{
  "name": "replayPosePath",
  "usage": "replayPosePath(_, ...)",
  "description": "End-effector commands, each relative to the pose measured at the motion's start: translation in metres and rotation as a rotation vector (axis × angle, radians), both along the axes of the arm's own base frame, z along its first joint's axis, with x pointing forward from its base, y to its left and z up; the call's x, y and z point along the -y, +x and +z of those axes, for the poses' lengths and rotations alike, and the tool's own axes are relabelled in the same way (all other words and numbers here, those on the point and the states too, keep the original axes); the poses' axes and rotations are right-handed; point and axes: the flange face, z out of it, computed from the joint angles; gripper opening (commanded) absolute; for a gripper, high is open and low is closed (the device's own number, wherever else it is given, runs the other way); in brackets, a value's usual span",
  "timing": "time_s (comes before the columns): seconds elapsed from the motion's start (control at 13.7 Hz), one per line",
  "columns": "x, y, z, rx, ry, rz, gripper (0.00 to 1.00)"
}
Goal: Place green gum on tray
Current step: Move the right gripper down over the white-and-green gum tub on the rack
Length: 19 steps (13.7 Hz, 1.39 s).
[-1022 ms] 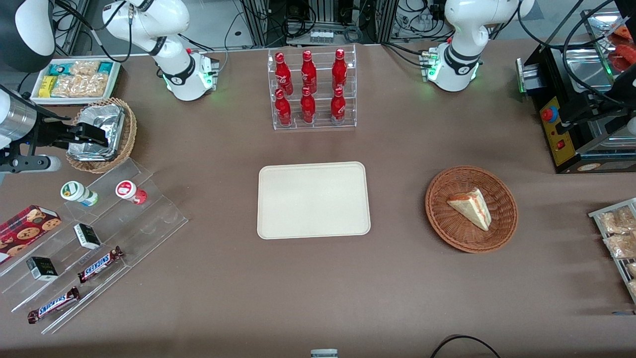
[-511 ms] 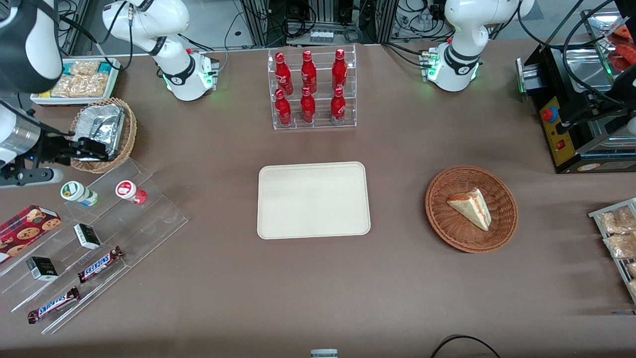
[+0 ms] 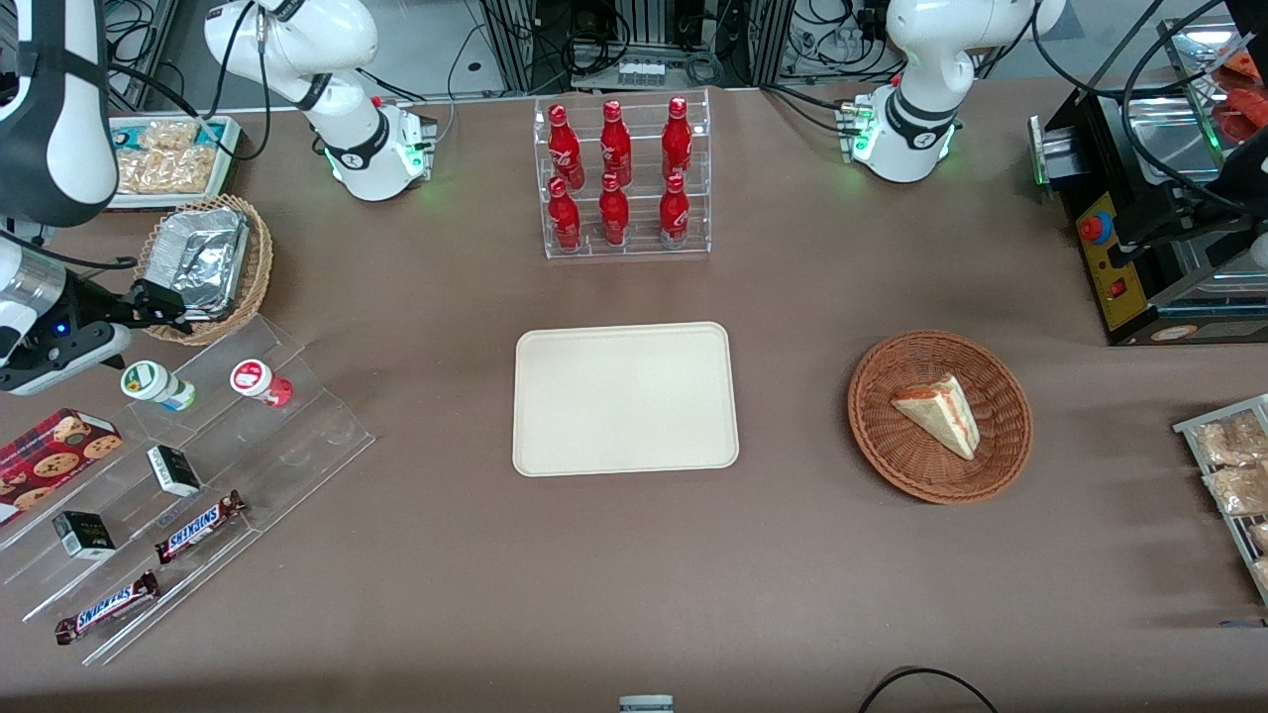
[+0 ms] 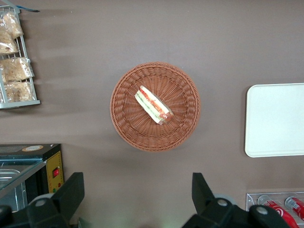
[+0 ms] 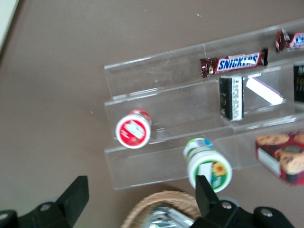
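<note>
Green gum (image 3: 155, 383) (image 5: 207, 163) stands upright on the top step of the clear stepped stand (image 3: 287, 446) (image 5: 156, 95), toward the working arm's end of the desk (image 3: 614, 574). Green-and-white lid up, green-blue label visible below it. Untouched.

Red-lid bottle (image 3: 260, 381) (image 5: 133, 128) stands beside it on the next step down, a gap between them, nearer the tray.

Claw (image 3: 168, 310) (image 5: 142, 202) hovers above the edge of the foil basket (image 3: 203, 265), just beside the gum and farther from the front camera than it. Wrist view shows both fingers (image 5: 73, 194) spread wide apart, nothing between them. Gum sits near one finger, no contact.

Lower steps of the stand: two small dark boxes (image 3: 173, 469) (image 5: 232, 98), two Snickers bars (image 3: 198, 526) (image 5: 233, 62). Cookie box (image 3: 50, 451) (image 5: 281, 156) lies at the stand's end, beside the gum.

Tray (image 3: 625, 398) (image 4: 275, 118) sits mid-desk, well apart from the gum, nothing on it.

Rack of six red bottles (image 3: 619, 173) is farther from the front camera than the tray. Wicker basket (image 3: 877, 436) (image 4: 126, 123) with a sandwich wedge (image 3: 938, 413) (image 4: 153, 105) lies toward the parked arm's end. White tray of packed snacks (image 3: 163, 158) sits at the desk edge near the foil basket.
</note>
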Motion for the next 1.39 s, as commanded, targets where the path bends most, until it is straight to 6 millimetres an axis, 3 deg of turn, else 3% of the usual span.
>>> replayPosePath(0.0,0.023,-0.001,-0.016,0.024,-0.009,0.171,1.00)
replayPosePath(0.22,0.030,0.001,-0.023,0.027,-0.013,0.225,1.00)
replayPosePath(0.36,0.051,-0.001,-0.034,0.040,-0.020,0.228,1.00)
replayPosePath(0.66,0.073,0.004,-0.059,0.055,-0.031,0.229,1.00)
replayPosePath(1.31,0.079,0.010,-0.096,0.032,0.009,0.179,0.99)
